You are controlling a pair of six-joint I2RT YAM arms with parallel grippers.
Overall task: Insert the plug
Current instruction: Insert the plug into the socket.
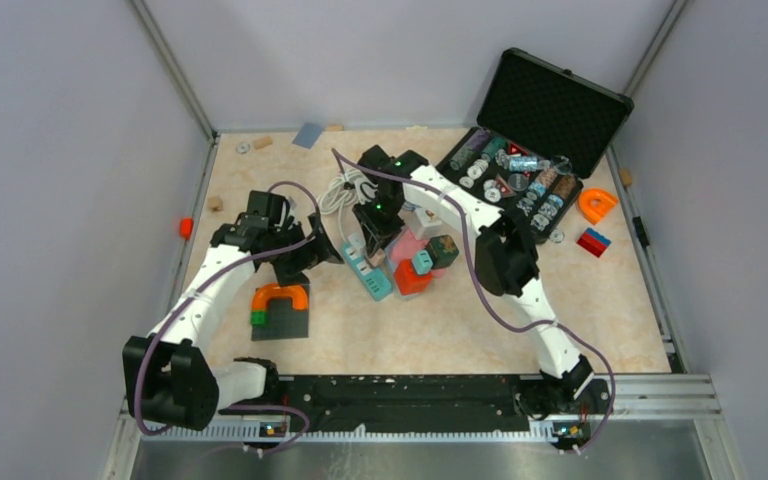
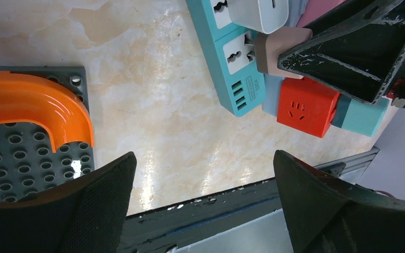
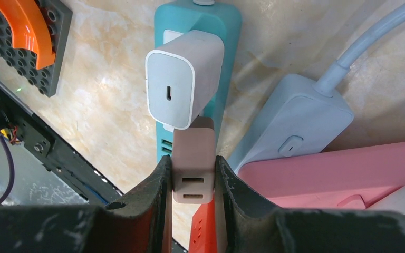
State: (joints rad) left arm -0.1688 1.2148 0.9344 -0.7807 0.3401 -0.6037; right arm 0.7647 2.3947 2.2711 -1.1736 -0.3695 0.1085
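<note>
I had the right gripper (image 3: pixel 192 169) clenched on the beige blocky plug (image 3: pixel 193 153), squared over the teal plastic power strip (image 3: pixel 228 31) beside the white charger (image 3: pixel 182 84), for pressing in. The left gripper (image 2: pixel 203 155) hung released, free to brace.

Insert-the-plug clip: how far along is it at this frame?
Done: the beige adapter is picked up, clamped in the right gripper. A white charger already sits in the teal power strip. In hand: the adapter is held at the next socket, whose face shows in the left wrist view, so it looks not yet seated. Left: push it in and release. The left gripper is open, holding nothing.
</note>
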